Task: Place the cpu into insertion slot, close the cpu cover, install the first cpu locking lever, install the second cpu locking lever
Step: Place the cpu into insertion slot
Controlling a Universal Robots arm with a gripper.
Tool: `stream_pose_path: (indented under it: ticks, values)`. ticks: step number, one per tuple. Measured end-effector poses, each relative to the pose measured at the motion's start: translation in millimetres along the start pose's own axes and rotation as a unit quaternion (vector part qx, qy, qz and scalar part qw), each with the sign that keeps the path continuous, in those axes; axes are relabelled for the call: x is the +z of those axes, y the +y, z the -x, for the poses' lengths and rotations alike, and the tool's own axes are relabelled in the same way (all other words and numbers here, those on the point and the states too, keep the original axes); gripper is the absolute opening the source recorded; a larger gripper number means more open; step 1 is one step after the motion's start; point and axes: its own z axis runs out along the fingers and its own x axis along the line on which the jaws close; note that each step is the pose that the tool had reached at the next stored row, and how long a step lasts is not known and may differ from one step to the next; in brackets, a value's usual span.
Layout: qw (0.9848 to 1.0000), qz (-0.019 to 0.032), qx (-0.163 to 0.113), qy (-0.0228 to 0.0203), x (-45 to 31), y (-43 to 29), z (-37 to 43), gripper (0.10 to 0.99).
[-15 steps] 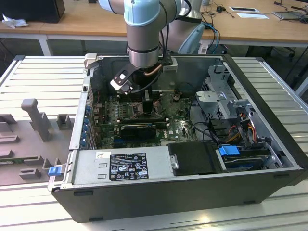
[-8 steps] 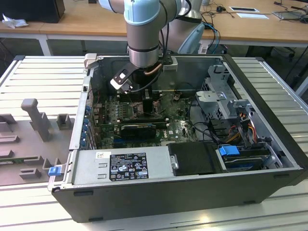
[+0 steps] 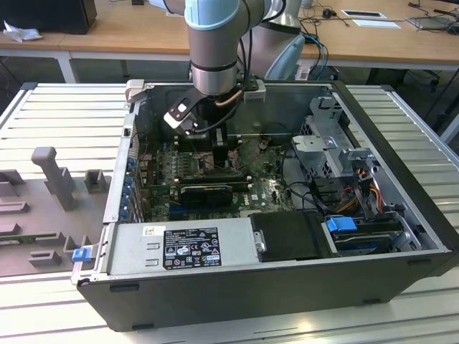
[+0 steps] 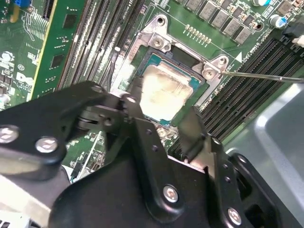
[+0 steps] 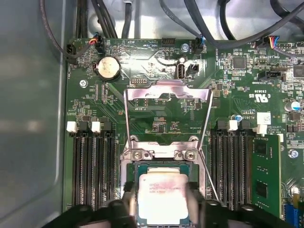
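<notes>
Silvery cpu [image 5: 161, 194] between open fingers of end effector [image 5: 161, 203] at insertion slot [image 5: 164, 167]; cpu cover [image 5: 142, 92] stands open.

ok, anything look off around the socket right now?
Nothing stands out. The cpu lies square to the insertion slot, with the gripper at it. Whether the chip is fully seated cannot be told. The cpu cover is swung up on its hinge, not yet closed, and looks straight rather than bent.
</notes>
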Motion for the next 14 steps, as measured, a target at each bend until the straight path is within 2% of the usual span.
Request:
stream_pose_path:
  ticks: [1, 2, 6, 7, 8, 14]
  values:
    - [1.0, 0.0, 0.0, 0.0, -0.3, 0.0, 0.0, 0.486]
    - [1.0, -0.0001, 0.0, -0.0001, -0.5, 0.0, 0.0, 0.486]
    - [1.0, -0.0001, 0.0, -0.0003, -1.7, 0.1, 0.1, 0.247]
    - [1.0, -0.0001, 0.0, -0.0003, -2.2, 0.1, 0.1, 0.247]
    - [1.0, -0.0001, 0.0, -0.0003, -2.6, 0.2, 0.1, 0.18]
    - [1.0, 0.0, 0.0, -0.0002, -6.0, 0.5, 0.1, 0.169]
